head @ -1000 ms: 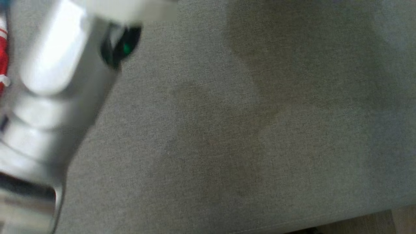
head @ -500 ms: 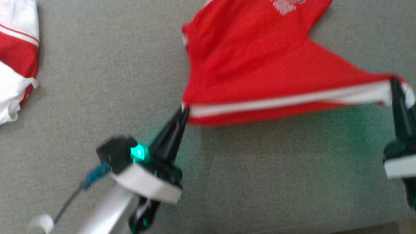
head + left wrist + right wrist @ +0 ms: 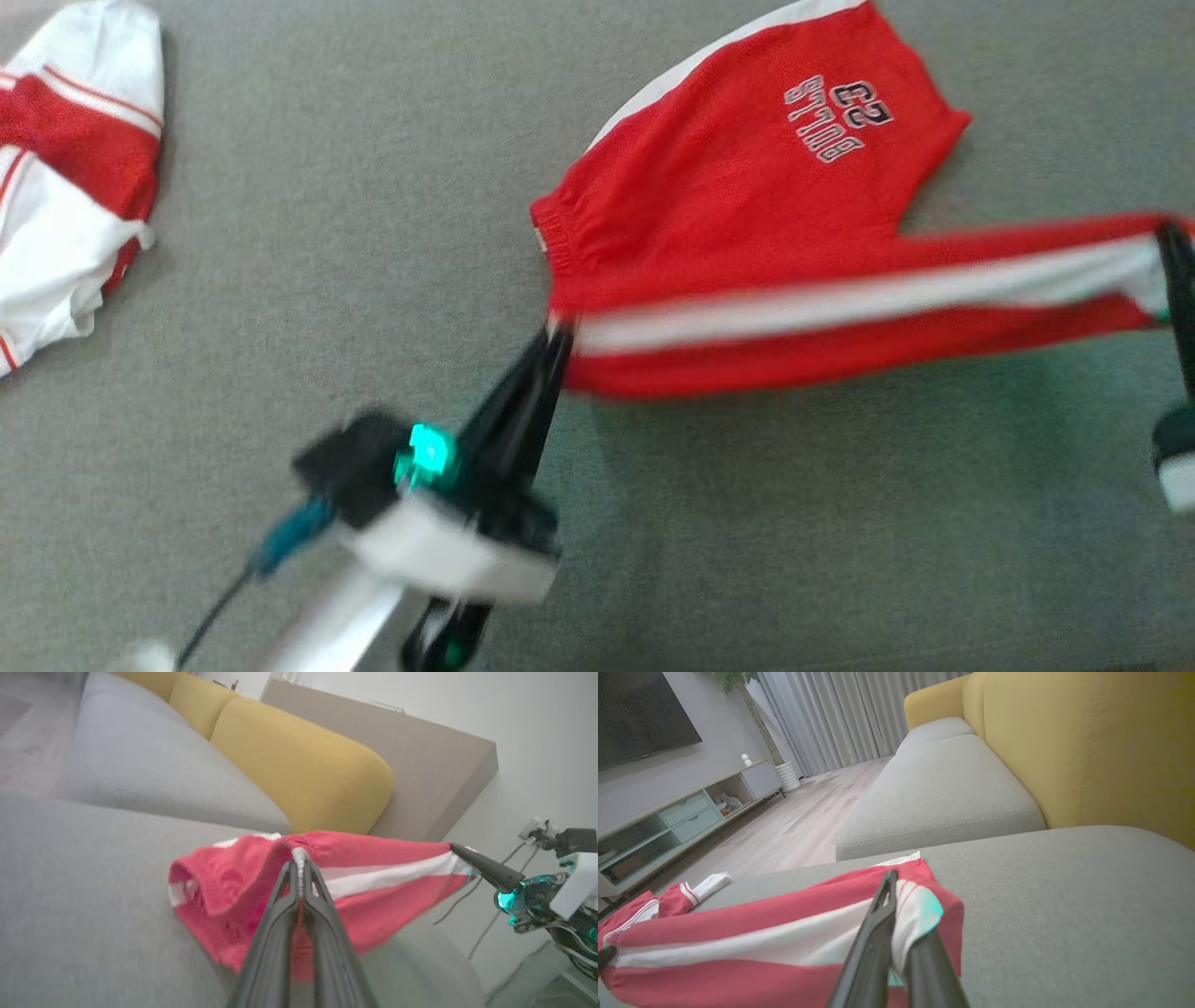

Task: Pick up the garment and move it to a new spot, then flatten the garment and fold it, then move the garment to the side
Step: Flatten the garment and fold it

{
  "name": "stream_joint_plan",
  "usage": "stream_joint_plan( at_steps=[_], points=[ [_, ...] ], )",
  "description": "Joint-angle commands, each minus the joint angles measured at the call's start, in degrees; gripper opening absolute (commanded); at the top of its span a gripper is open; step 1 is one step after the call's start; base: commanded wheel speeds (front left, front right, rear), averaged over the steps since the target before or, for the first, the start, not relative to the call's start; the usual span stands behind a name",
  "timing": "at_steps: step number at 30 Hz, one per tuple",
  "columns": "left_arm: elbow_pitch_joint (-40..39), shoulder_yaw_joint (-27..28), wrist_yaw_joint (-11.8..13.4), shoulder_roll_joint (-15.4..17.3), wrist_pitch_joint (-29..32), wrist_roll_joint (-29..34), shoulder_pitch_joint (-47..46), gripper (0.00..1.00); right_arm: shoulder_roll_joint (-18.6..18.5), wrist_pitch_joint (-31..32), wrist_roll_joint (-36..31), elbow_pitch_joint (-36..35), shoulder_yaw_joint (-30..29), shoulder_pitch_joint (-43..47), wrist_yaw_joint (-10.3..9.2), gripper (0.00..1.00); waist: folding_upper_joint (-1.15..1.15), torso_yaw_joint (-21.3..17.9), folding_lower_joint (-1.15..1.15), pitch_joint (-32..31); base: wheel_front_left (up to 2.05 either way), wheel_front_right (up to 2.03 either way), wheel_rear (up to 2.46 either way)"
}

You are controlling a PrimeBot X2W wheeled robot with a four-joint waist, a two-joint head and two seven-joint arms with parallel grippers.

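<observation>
My head view has swung back onto the red shorts [image 3: 747, 215]. The striped edge is taut between my left hand [image 3: 557, 338] and right hand [image 3: 1170, 245], both pinching it, and the far leg rests mid-seat on the sofa [image 3: 327, 233]. I judge it ready to lay flat.

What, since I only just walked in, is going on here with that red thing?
The robot holds red shorts with both claws: the left claw is shut on the waistband corner, the right claw on a leg end. The striped edge is stretched between them above the grey sofa, while the far part seems to rest on it. They are not folded yet. Another red-and-white garment lies off to the robot's left.
</observation>
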Motion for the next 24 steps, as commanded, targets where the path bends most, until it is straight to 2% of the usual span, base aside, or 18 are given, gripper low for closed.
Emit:
stream_joint_plan(
  at_steps=[1, 6, 13, 18, 24],
  points=[
    [-0.49, 1.63, 0.1, -1.18, -0.3, -0.36, -5.15, 0.0, -3.01, 1.52, 1.23, -0.08, 1.23, -4.25, 0.42, 0.0, 0.0, 1.34, 0.01, 2.06, 0.0, 0.0, 0.0],
    [7.67, 1.06, 0.1, -4.79, -0.3, -0.6, -16.16, 0.0, -6.43, 5.4, 2.39, 8.33, 5.53, -17.21, 0.42, 0.0, 0.0, 3.42, 0.01, 6.85, 0.0, 0.0, 0.0],
    [17.47, -0.2, 0.1, -6.97, -0.3, -1.37, -24.96, 0.0, -9.03, 7.89, 4.59, 19.7, 17.29, -35.9, 0.42, 0.0, 0.0, 6.1, 0.01, 12.41, 0.0, 0.0, 0.0],
    [18.92, 1.8, 0.1, -8.93, -0.3, 0.25, -27.51, 0.0, -12.0, 6.87, 5.05, 26.14, 23.5, -45.17, 0.42, 0.0, 0.0, 8.73, 0.01, 15.05, 0.0, 0.0, 0.0],
    [17.3, 6.18, 0.21, -10.72, -0.3, 4.72, -26.37, 0.0, -14.3, 4.42, 7.0, 31.59, 29.22, -51.75, 0.42, 0.0, 0.0, 10.59, 0.01, 16.51, 0.0, 0.0, 0.0]
  ],
)
